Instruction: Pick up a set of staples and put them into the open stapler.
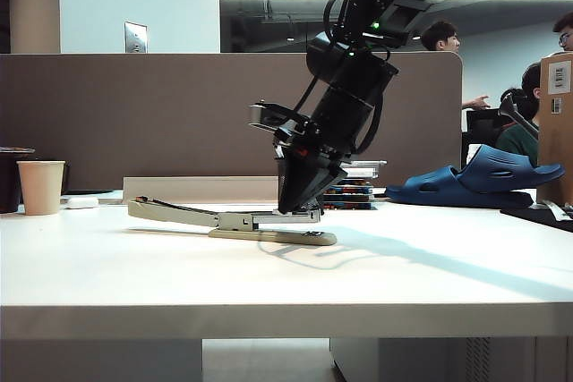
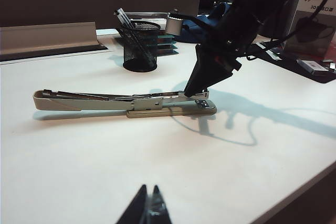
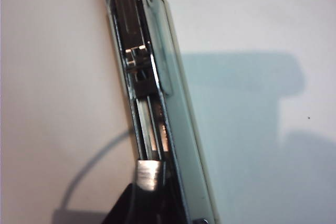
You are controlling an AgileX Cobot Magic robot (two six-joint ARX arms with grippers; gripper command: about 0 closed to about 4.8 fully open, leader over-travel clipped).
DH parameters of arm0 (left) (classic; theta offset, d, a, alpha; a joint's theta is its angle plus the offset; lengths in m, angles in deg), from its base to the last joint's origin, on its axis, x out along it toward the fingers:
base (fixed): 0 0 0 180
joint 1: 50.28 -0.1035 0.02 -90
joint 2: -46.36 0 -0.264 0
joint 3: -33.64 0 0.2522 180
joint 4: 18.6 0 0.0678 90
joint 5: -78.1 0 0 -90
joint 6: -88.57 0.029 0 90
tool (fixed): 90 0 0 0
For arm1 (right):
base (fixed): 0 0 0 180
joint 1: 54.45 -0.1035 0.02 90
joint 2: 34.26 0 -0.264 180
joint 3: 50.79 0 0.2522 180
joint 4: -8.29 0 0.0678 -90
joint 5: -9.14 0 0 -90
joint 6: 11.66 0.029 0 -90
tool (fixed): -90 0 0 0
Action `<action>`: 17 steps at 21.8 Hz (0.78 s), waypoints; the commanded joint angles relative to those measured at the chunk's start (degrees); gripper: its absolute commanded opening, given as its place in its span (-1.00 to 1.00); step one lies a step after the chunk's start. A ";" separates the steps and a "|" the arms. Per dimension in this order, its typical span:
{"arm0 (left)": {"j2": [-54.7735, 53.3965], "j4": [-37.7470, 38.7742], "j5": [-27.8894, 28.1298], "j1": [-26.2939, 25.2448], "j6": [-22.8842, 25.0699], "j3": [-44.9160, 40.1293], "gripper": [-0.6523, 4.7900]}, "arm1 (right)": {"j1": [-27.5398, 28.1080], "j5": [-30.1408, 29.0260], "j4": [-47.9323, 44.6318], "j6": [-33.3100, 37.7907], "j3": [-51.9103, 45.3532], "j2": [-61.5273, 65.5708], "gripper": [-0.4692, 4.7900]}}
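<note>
exterior view: the right gripper (image 1: 303, 207) noses down into the stapler (image 1: 228, 219) lying open on the tabletop (image 1: 286, 275), so the staples can drop in.

left wrist view: the left gripper (image 2: 148, 208) rests closed, empty, well away.

right wrist view: nearly shut jaws pinch the set of staples (image 3: 148, 174) over the magazine channel (image 3: 152, 129).

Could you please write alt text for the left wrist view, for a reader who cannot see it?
The right gripper points steeply down with its fingers at the metal channel of the stapler, which lies opened out flat on the white table. A black mesh pen cup stands behind it. The left gripper sits shut at the near edge, away from the stapler.
</note>
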 commanded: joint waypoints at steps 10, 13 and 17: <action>0.00 -0.72 -0.33 -0.07 -0.20 0.11 -0.78 | -0.02 1.42 -1.16 -0.02 0.28 -0.52 -0.82; 0.00 -0.72 -0.31 -0.07 -0.20 0.11 -0.78 | -0.02 1.40 -1.44 -0.02 0.28 -0.96 -0.81; 0.00 -0.72 -0.33 -0.07 -0.20 0.09 -0.78 | -0.02 1.38 -2.91 -0.02 0.28 -1.97 -0.70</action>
